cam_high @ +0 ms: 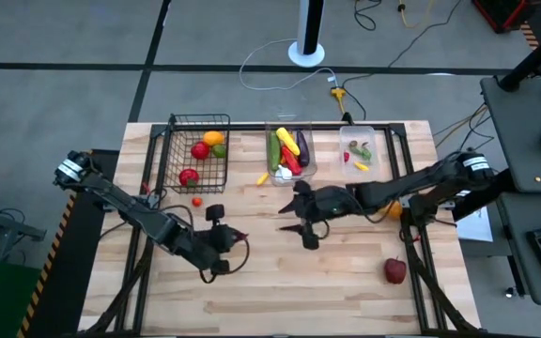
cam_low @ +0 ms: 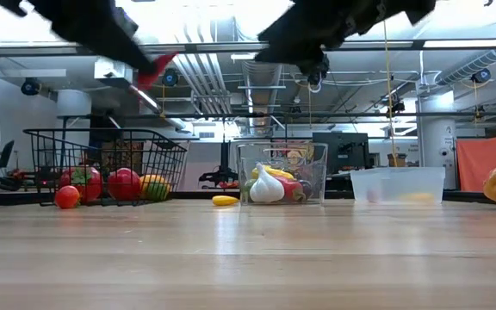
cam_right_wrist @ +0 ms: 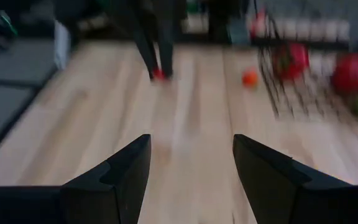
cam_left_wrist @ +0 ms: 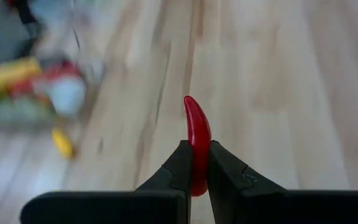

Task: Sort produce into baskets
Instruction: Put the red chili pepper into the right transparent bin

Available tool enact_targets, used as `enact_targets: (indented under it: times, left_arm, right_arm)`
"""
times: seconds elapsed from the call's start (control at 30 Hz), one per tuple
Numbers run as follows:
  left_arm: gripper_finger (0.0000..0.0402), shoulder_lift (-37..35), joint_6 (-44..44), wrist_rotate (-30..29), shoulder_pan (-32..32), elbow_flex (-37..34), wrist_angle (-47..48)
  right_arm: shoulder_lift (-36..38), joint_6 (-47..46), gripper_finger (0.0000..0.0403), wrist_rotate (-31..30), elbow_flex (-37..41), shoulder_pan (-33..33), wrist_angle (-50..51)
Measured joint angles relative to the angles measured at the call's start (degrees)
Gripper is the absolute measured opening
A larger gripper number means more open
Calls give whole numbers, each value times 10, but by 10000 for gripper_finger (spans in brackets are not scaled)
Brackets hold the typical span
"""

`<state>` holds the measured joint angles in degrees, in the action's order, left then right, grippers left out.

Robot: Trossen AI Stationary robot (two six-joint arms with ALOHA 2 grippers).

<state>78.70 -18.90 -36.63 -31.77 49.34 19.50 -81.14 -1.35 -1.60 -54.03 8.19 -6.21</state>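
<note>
A small red chili pepper is lifted over the middle of the table, with my left gripper shut on it; the low view shows it high above the wood. My right gripper hovers open and holding nothing just right of it, facing my left gripper. At the far side stand the black wire basket with red, orange and green produce, a clear bin with cucumber, eggplant and peppers, and a shallower clear bin with a few small pieces. My left gripper pinches the chili's thick lower part between its two fingers. The pointed, curved tip sticks out past the fingertips. The fingers slant downward and lie along the chili. The chili is lifted clear of the table.
A red apple lies near the table's right front. A small orange-red tomato lies in front of the wire basket, and a small yellow piece lies in front of the middle bin. An orange pepper sits under my right arm.
</note>
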Motion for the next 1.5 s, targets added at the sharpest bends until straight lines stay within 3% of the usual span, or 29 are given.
enact_targets:
  times: [0.2,0.37,0.57,0.83,1.03,1.33,1.5]
  left_arm:
    - [14,10,144,-4,2,-3,-193]
    - [15,27,246,-4,6,-7,-323]
    - [16,46,283,-3,17,-7,-382]
    - [16,46,282,6,21,-10,-380]
    - [16,46,281,13,21,-12,-380]
    - [16,46,283,18,21,-12,-386]
    - [25,46,278,1,21,-12,-386]
  right_arm:
    - [-40,47,219,9,72,22,-315]
    - [-88,78,219,67,71,33,-432]
    - [-128,104,219,81,41,47,-451]
    - [-142,128,200,79,20,53,-451]
    - [-140,135,144,83,21,53,-451]
    - [-141,145,23,81,21,53,-450]
    - [-141,129,17,77,21,52,-450]
